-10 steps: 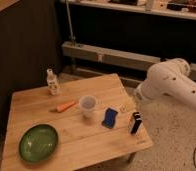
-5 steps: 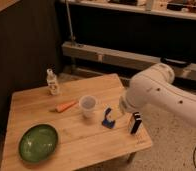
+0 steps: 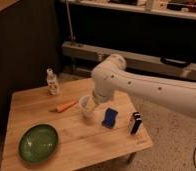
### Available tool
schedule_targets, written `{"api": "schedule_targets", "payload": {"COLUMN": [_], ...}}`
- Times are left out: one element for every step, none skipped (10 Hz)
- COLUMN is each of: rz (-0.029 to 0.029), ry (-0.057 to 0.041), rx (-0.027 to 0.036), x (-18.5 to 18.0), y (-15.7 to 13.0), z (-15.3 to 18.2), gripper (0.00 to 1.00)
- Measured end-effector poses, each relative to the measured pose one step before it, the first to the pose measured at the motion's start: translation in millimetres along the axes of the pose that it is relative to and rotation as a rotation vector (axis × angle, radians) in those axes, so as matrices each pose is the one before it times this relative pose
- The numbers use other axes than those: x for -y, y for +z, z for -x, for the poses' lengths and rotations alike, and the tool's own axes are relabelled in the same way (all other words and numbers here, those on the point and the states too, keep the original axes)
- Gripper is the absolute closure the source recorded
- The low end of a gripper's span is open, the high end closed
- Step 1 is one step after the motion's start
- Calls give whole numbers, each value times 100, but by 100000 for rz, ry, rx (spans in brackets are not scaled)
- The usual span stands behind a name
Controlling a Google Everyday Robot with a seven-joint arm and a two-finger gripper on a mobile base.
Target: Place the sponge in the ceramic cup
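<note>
The blue sponge [image 3: 110,117] lies flat on the wooden table [image 3: 91,145], right of centre, with nothing touching it. Just left of it stands the pale ceramic cup [image 3: 85,107], upright. My white arm reaches in from the right and bends down at the cup. Its end, with the gripper [image 3: 94,99], hangs at the cup's right rim and hides part of it. The gripper is open and holds nothing; the sponge sits a little to its lower right.
A black-and-white striped block [image 3: 135,122] stands upright near the table's right edge. An orange carrot [image 3: 66,106] lies left of the cup, a small clear bottle [image 3: 52,82] stands at the back left, and a green bowl [image 3: 38,143] sits at the front left.
My arm has swung leftward from beyond the table's right edge to over the cup. The sponge, cup and other objects have stayed where they were.
</note>
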Motion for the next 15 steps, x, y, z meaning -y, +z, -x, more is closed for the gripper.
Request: {"api": "schedule_targets", "payload": {"rz": [337, 5, 202, -938, -3840, -2321, -1562, -3589, -1482, -2663, -1970, -1374, -236, 70, 1216], "ry": [2333, 1867, 1545, 2444, 2367, 1363, 736, 2838, 1557, 2255, 1606, 1306, 633, 91, 1086], "rx": [4144, 3259, 2746, 2979, 2459, -431, -634, -1777, 43, -595, -802, -1588, -322, -144, -502], "x": [399, 107, -244, -525, -1159, -1069, -626, -1999, -1315, -2045, -1622, -1372, -512, -48, 395], "y": [2826, 1980, 1528, 1734, 1364, 457, 154, -591, -552, -683, -653, -530, -15, 97, 230], "z": [-913, -490, -151, -110, 330, 195, 3, -17, 488, 1023, 1123, 918, 478, 205, 60], "gripper": [20, 20, 20, 20, 20, 20, 20, 20, 20, 20, 20, 20, 20, 20, 20]}}
